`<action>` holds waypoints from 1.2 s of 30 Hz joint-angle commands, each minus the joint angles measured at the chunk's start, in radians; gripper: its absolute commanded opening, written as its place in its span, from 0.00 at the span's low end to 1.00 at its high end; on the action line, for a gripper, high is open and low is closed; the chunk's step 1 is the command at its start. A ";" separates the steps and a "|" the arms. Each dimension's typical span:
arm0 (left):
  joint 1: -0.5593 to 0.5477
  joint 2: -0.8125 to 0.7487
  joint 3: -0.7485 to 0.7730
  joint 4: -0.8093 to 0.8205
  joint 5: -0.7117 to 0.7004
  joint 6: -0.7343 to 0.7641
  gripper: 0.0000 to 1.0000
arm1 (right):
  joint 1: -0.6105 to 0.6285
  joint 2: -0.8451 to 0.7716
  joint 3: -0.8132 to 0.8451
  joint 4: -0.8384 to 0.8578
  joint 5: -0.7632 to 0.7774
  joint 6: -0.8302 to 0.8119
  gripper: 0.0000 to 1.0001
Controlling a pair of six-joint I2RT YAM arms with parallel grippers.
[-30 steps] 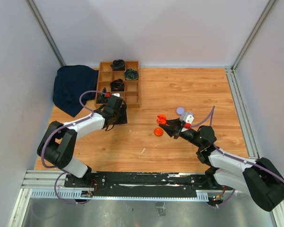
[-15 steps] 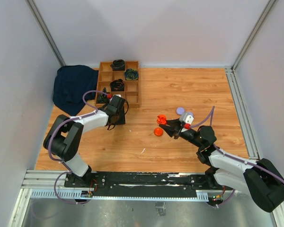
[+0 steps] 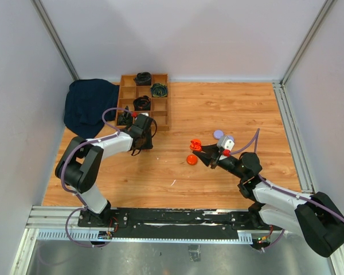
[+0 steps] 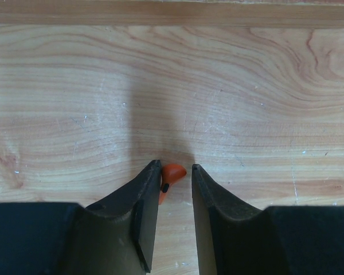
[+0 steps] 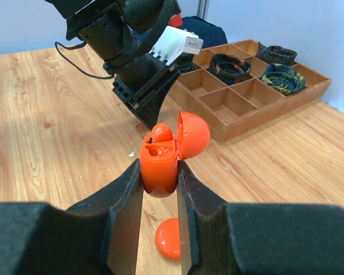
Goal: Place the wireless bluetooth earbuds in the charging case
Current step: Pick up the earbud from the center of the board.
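Left pick in hand: a small orange-red plastic earbud (image 4: pixel 173 172) lies on the wood-grain table (image 3: pixel 229 109) between the left fingers (image 4: pixel 144 192).

The left fingers stand narrowly apart. The bud touches the one at 9 o'clock, with a sliver of gap on the other side, so I can't tell if it's clamped. Only the bud's end sits between the tips. I'd centre it before lifting, or it may pivot out. The right fingers (image 5: pixel 123 200) are clamped on the glossy orange plastic charging case (image 5: pixel 159 169), lid flipped back, held off the table at the left arm's 3 o'clock. One bud looks seated inside. The wooden compartment tray (image 3: pixel 144 100) lies close at 12 o'clock of the pick — lift straight up first. An orange round disc (image 3: pixel 191 160) lies on the table just below the held case, a lilac round piece (image 3: pixel 218 134) sits by the right wrist, and a dark blue cloth (image 3: pixel 86 109) is at 10 o'clock — none look to be on the transfer line.
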 commanded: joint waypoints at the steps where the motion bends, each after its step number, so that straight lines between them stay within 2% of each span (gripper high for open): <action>1: 0.007 0.030 0.007 -0.024 0.024 0.012 0.34 | 0.008 -0.016 0.008 0.018 0.011 -0.016 0.16; 10: 0.007 0.041 0.013 -0.078 0.020 0.033 0.35 | 0.009 -0.015 0.008 0.015 0.009 -0.015 0.16; 28: -0.032 0.137 0.089 -0.195 -0.033 0.067 0.29 | 0.009 -0.021 0.009 0.009 0.011 -0.017 0.16; 36: -0.040 0.106 0.075 -0.198 -0.036 0.063 0.22 | 0.009 -0.026 0.009 0.008 0.009 -0.018 0.16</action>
